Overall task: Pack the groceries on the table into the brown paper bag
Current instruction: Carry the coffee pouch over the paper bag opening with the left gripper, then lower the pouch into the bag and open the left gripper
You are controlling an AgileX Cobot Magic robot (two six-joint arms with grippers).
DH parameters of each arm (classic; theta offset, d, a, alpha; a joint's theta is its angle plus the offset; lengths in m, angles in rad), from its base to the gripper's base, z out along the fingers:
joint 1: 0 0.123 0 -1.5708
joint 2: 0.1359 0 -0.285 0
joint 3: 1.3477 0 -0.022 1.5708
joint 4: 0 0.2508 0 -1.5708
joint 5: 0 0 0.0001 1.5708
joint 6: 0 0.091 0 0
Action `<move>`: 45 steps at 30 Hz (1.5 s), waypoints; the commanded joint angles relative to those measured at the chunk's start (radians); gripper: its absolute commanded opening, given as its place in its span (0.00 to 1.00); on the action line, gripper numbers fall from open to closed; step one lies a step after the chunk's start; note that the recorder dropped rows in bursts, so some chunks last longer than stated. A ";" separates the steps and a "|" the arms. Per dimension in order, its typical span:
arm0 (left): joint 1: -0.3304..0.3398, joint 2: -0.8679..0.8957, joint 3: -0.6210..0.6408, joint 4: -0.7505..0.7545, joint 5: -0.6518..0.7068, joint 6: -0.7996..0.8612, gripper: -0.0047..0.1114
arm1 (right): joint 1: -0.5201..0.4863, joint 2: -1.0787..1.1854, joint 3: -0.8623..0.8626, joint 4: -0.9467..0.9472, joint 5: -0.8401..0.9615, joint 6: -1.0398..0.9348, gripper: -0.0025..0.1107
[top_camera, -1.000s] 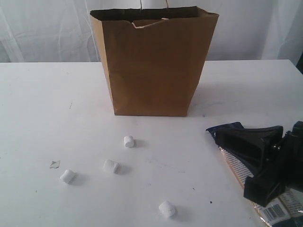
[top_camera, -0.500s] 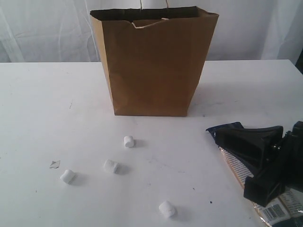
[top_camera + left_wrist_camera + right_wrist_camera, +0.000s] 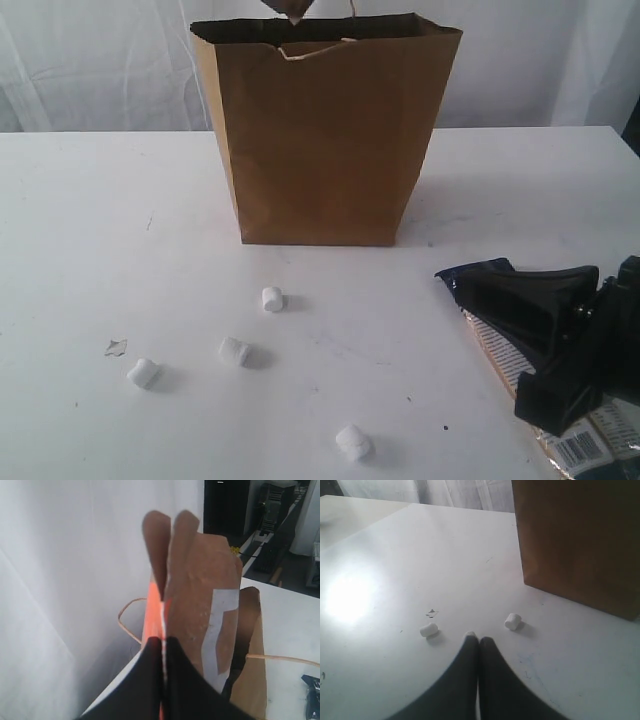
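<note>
The brown paper bag [image 3: 325, 140] stood upright at the back middle of the white table [image 3: 100, 220], mouth open. Right above the opening hung the brown pouch [image 3: 200, 595], pinched flat in the left gripper [image 3: 162, 642]. Out front, four white marshmallows [image 3: 272, 299] lay scattered apart. The right gripper [image 3: 479, 642] sat low on the right over a noodle pack [image 3: 492, 350], fingers pressed together on nothing, three marshmallows some way past its tips.

We can read no words or numbers anywhere. We make out a barcode [image 3: 574, 450] on the noodle pack [image 3: 493, 355], its digits too small to tell, and a pale patch [image 3: 217, 630] without legible print on the pouch [image 3: 197, 580].
</note>
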 commanded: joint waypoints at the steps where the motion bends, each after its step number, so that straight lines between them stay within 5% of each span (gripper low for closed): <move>1: -0.001 0.004 -0.013 -0.079 -0.038 0.015 0.04 | 0.003 0.001 0.003 -0.008 0.009 0.003 0.02; 45: -0.021 0.086 -0.013 -0.141 0.006 0.191 0.06 | 0.003 0.001 0.003 -0.008 0.001 0.030 0.02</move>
